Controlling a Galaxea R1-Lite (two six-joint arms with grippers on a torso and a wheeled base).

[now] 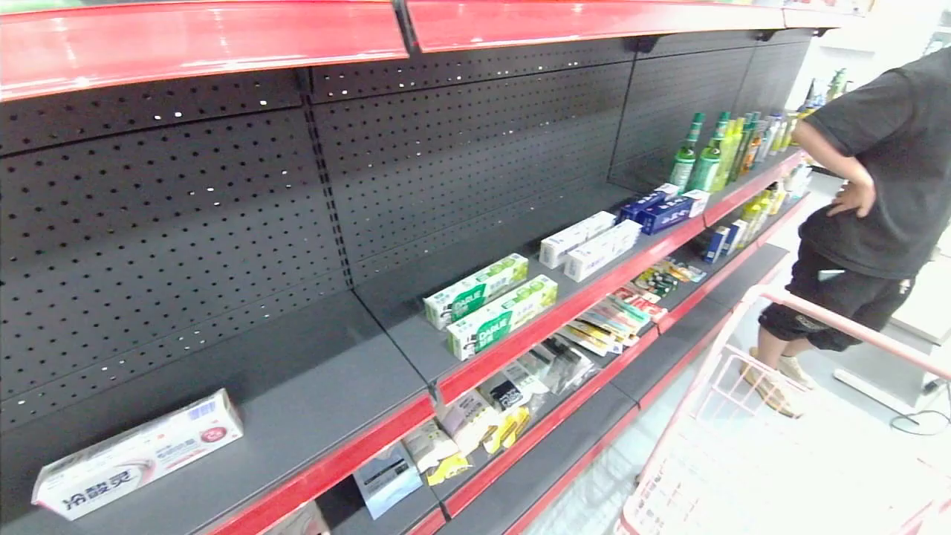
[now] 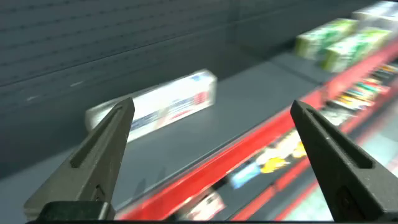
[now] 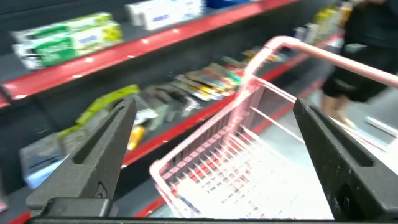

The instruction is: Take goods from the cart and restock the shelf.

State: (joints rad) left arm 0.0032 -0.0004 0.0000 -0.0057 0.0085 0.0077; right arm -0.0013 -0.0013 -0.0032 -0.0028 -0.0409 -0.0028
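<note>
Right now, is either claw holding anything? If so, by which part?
Nothing held: left claw open, facing the shelf and toothpaste box; right claw open, facing the cart.

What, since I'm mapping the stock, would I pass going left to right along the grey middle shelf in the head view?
Pink-and-white toothpaste box → green-and-white boxes → white boxes → blue boxes → green bottles.

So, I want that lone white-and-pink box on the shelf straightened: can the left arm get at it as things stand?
Probably yes. The left gripper is open and faces the white-and-pink box, which lies alone on the grey shelf board. Nothing stands between them or beside the box.
</note>
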